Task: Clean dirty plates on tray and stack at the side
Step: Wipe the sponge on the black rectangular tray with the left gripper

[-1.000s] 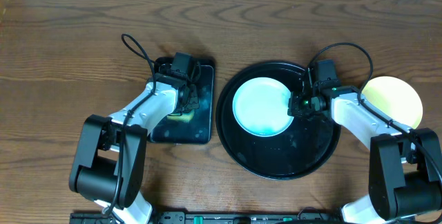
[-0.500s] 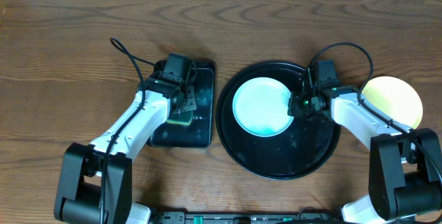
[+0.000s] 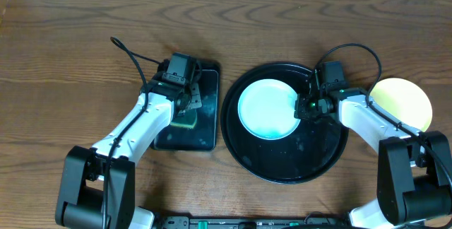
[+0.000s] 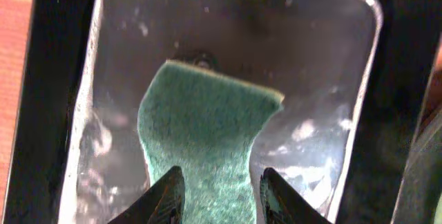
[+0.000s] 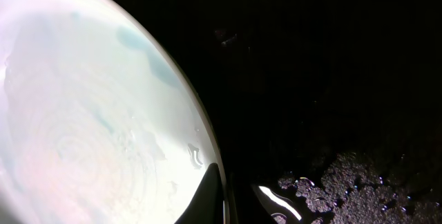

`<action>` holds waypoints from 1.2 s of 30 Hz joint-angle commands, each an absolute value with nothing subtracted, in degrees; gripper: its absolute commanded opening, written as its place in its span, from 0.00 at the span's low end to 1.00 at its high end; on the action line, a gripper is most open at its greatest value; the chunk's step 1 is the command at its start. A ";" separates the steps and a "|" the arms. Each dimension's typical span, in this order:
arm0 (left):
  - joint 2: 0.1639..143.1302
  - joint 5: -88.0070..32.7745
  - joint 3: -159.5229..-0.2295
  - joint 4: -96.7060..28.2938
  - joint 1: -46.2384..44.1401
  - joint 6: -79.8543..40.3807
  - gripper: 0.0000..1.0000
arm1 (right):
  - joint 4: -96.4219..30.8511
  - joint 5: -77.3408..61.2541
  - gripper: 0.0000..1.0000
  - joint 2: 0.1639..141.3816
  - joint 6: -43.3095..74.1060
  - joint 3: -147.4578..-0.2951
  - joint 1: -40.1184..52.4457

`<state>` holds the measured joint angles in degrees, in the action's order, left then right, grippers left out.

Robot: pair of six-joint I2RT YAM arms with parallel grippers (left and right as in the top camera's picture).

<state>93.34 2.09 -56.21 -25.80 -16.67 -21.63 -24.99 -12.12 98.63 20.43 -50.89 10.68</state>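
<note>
The right end effector is closed on the right rim of the pale mint plate, which lies in the round black tray. A pale yellow plate sits on the tabletop just right of that tray. The left end effector hovers above the green sponge in the rectangular black tray. It is not clamping the sponge.

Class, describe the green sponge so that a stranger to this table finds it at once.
Find the big round black tray holding a pale plate; just left of it sits a smaller rectangular black tray. The sponge lies flat inside that one. It is the only green, waisted thing there, set against wet glossy black.
</note>
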 commanded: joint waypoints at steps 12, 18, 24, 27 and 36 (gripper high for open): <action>102.43 3.73 -55.51 -22.31 -16.29 -21.74 0.30 | -25.71 -8.82 0.01 99.66 20.73 -50.46 11.35; 103.68 3.68 -55.51 -22.13 -16.32 -21.76 0.07 | -25.71 -8.82 0.01 99.66 20.73 -50.46 11.35; 103.66 3.66 -55.51 -22.20 -16.32 -21.74 0.08 | -25.74 -8.82 0.01 99.66 20.73 -50.46 11.35; 103.09 3.66 -55.55 -22.63 -16.32 -21.71 0.07 | -25.74 -8.82 0.01 99.66 20.73 -50.48 11.35; 94.39 3.68 -56.01 -25.63 -16.32 -21.71 0.48 | -25.71 -8.82 0.01 99.66 20.73 -50.48 11.35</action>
<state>98.39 3.62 -56.23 -25.12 -16.51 -21.78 -25.02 -12.14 98.63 20.43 -50.89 10.68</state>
